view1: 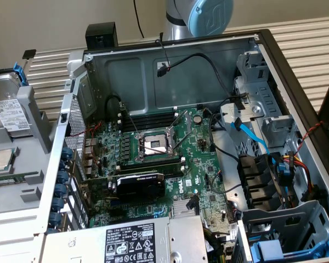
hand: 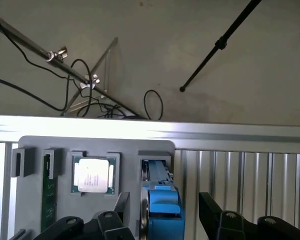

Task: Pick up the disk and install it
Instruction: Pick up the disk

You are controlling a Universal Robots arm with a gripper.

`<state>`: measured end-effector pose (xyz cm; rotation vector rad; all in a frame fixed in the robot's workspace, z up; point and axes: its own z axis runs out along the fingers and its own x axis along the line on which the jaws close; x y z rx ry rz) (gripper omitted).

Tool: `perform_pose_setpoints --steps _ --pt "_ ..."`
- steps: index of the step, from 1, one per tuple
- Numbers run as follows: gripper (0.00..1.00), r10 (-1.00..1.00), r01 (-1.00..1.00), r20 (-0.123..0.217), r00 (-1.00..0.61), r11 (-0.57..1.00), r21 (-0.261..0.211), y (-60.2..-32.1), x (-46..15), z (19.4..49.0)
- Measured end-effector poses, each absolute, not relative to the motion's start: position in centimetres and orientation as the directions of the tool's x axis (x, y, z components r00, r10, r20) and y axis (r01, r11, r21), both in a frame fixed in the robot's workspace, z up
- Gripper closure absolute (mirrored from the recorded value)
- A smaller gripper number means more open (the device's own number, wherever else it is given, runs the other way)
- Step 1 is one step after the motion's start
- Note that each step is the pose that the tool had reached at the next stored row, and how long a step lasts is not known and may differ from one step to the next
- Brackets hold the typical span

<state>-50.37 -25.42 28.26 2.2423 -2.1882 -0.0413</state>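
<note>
The disk (view1: 11,114) is a silver-grey drive with a white label and a blue carrier frame. It stands on edge in a slot of the grey holder (view1: 35,118) at the exterior view's left, outside the computer case. In the wrist view the disk (hand: 162,212) shows its blue carrier end. My gripper (hand: 164,196) is open, with its black fingers (hand: 121,206) spread on either side of the carrier. Nothing is gripped, and I cannot tell how far the fingers are from the disk. The arm's blue joint (view1: 209,15) sits behind the case.
The open computer case (view1: 170,142) holds the motherboard and cables. Its drive bays (view1: 263,183) are at the exterior view's right, with another blue carrier (view1: 274,249) low in the corner. A square CPU chip (hand: 93,175) and a green memory stick (hand: 49,195) also sit in the holder. The power supply (view1: 129,241) is at the front.
</note>
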Motion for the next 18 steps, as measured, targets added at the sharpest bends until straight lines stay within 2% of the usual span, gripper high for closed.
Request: perform_pose_setpoints --steps 7,10,11,18 --pt "0.34 -1.000 -0.999 -0.015 0.023 -0.024 0.024 -25.42 -50.37 28.14" --pt "0.36 -1.000 -0.999 -0.015 0.023 -0.024 0.024 -25.42 -50.37 28.11" --pt "0.43 -1.000 -0.999 -0.015 0.023 -0.024 0.024 -25.42 -50.36 28.09" --pt "0.43 -1.000 -1.000 -0.015 0.016 -0.017 0.024 -25.42 -50.36 28.05"
